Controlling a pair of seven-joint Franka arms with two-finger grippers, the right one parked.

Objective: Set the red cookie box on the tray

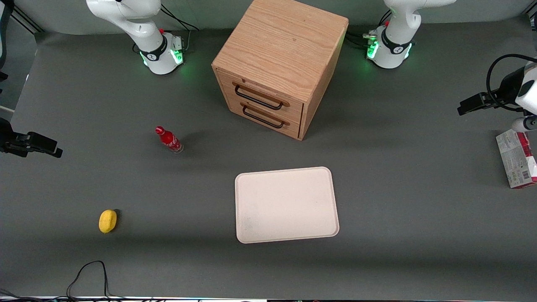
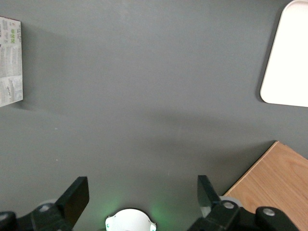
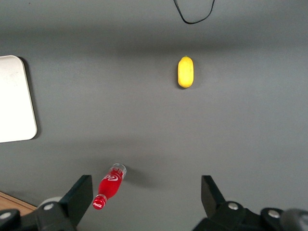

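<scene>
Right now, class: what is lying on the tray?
Nothing: the tray is bare. The red cookie box lies toward the working arm's table end, off to the side of the open gripper.

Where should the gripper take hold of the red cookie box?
The red cookie box lies flat, printed back up, at the working arm's end of the table. Probably come straight down and pinch its two long narrow edges. The gripper is open, above bare table, away from it.

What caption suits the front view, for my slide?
Open pincer hovers apart from red cookie box; tray empty.
</scene>
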